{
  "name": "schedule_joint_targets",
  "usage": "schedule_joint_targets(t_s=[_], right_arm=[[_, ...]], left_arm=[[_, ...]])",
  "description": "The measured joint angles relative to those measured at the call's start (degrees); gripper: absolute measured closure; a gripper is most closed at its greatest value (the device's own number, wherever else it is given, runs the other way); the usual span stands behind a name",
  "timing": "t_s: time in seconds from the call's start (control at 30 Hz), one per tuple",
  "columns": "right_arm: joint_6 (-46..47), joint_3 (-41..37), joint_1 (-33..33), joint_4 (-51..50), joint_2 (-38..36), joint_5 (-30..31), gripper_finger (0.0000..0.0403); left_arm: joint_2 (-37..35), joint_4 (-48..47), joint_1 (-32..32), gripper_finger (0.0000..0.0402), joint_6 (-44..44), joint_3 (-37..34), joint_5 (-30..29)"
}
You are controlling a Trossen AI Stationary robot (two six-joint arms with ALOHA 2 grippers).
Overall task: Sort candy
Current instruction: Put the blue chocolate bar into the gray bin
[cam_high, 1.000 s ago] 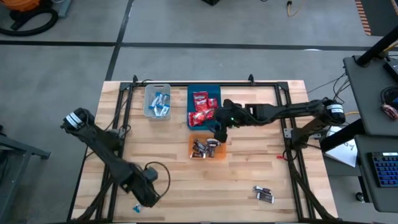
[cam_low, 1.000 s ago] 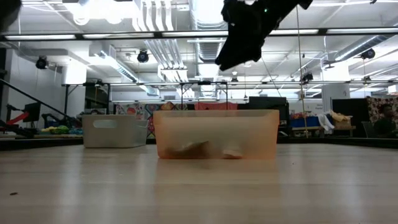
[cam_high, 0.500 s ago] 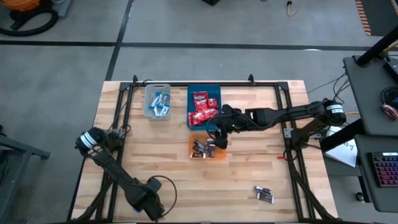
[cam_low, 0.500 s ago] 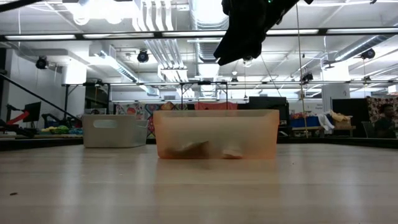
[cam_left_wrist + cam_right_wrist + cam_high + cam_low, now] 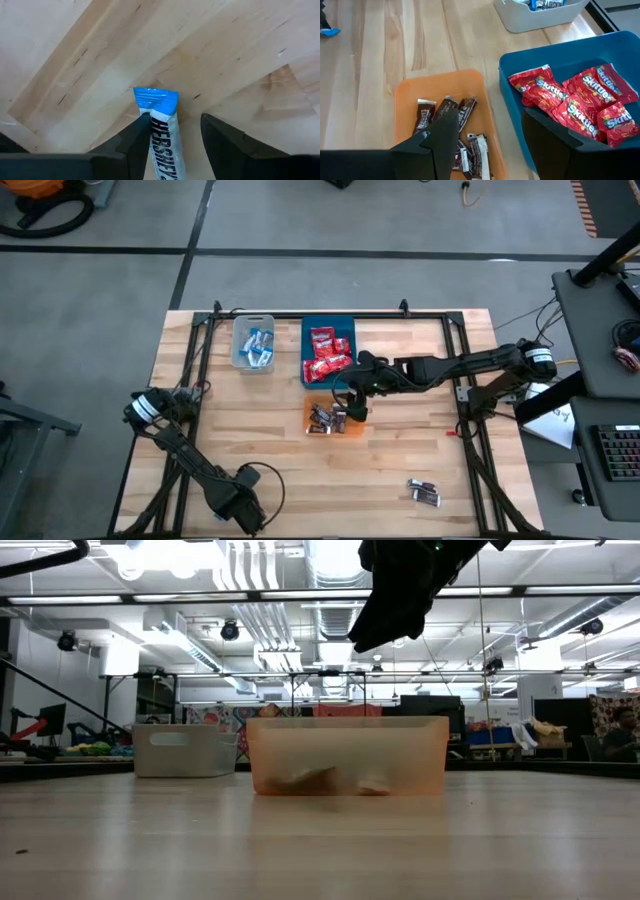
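A blue-and-white wrapped candy [image 5: 159, 131] lies flat on the wood near the table's near left edge. My left gripper [image 5: 175, 122] points down over it, open, one finger on each long side; in the high view the gripper [image 5: 240, 508] covers the candy. My right gripper [image 5: 352, 406] hangs open and empty above the orange bin [image 5: 312, 408], which holds dark brown candies [image 5: 451, 131]. Red candies [image 5: 572, 100] lie in the blue bin [image 5: 345, 325], and blue-and-white ones in the clear bin [image 5: 240, 330]. My left gripper comes at the candy from above, its fingers lying along the candy's long sides. One finger [image 5: 136, 140] stands right against one long side, and I cannot tell whether it touches. The other finger [image 5: 220, 142] is clear of it. The candy rests flat on the table.
Two or three loose dark candies [image 5: 424, 492] lie at the near right of the table. The three bins stand together at the far middle. Black frame rails [image 5: 200, 360] run along the table's left and right sides. In the low view my right gripper [image 5: 395, 595] hangs high above the orange bin [image 5: 346, 754].
My left gripper has gone down toward the table's near edge and tipped steeply to point down, ending over the blue-and-white candy. My right gripper has drifted slightly toward the near edge above the orange bin.
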Motion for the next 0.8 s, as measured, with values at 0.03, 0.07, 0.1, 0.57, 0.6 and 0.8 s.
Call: schedule_joint_targets(t_s=[0.03,0.07,0.1,0.57,0.6,0.8], right_arm=[[0.2,-0.2,0.0,0.1,0.0,0.0,0.0197],[0.3,-0.4,0.0,0.2,0.0,0.0,0.0197],[0.4,-0.7,0.0,0.2,0.0,0.0,0.0197],[0.1,-2.1,0.9,-0.2,-0.3,-0.1,0.0197],[-0.2,-2.1,1.3,-0.3,-0.5,-0.1,0.0197],[-1.7,-2.1,4.3,-0.6,-2.6,-0.1,0.0197]], left_arm=[[0.0,0.0,-0.1,0.0248,0.0,0.0,-0.1],[0.0,0.0,-0.2,0.0257,0.0,0.0,-0.2],[0.0,0.0,-0.3,0.0269,0.0,0.0,-0.4],[0.4,-4.9,-0.5,0.0378,4.7,7.5,-8.8],[0.1,-5.8,-0.4,0.0379,5.7,8.8,-10.6],[-2.9,-10.1,1.1,0.0389,11.8,15.1,-25.9]])
